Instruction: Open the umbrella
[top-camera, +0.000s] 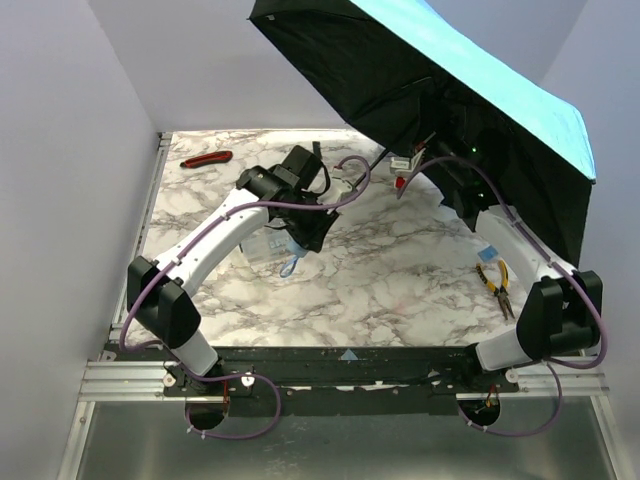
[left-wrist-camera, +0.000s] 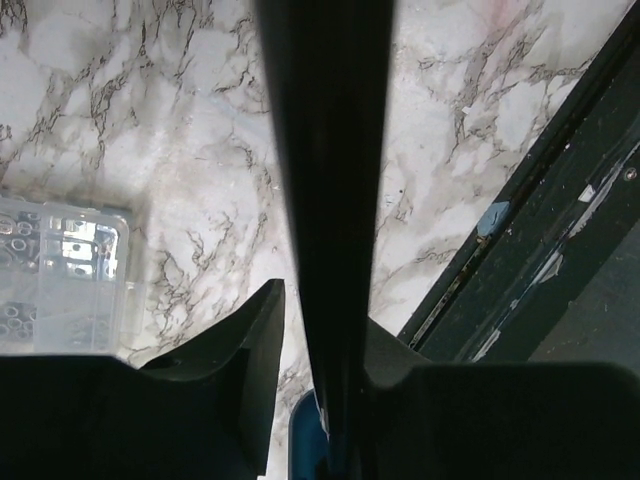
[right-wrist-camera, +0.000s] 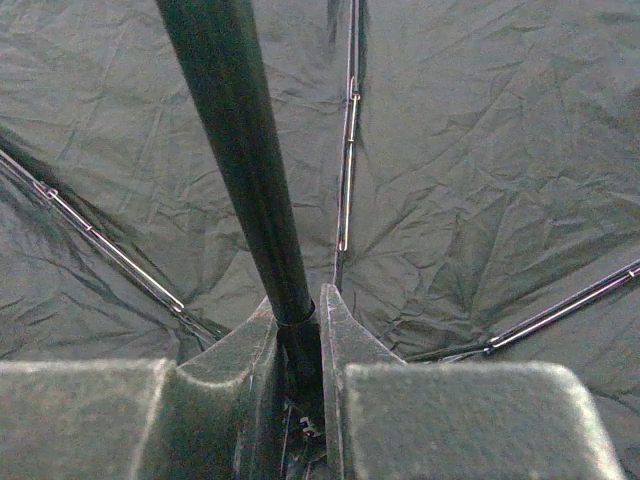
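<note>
The umbrella (top-camera: 480, 70) stands open over the far right of the marble surface (top-camera: 400, 270), its blue canopy tilted and its black underside facing the arms. The right end effector (right-wrist-camera: 298, 320) is clamped narrowly on the black shaft (right-wrist-camera: 240, 150), close under the canopy. The left end effector (left-wrist-camera: 325, 320) straddles the shaft by the blue handle (left-wrist-camera: 305, 440), with a gap showing beside one finger. A clear parts box (left-wrist-camera: 60, 275) sits nearby.

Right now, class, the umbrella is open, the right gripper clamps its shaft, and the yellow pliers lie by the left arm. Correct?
No: the pliers lie by the right arm, as the top view shows. The umbrella is open; the right gripper clamps its shaft.
</note>
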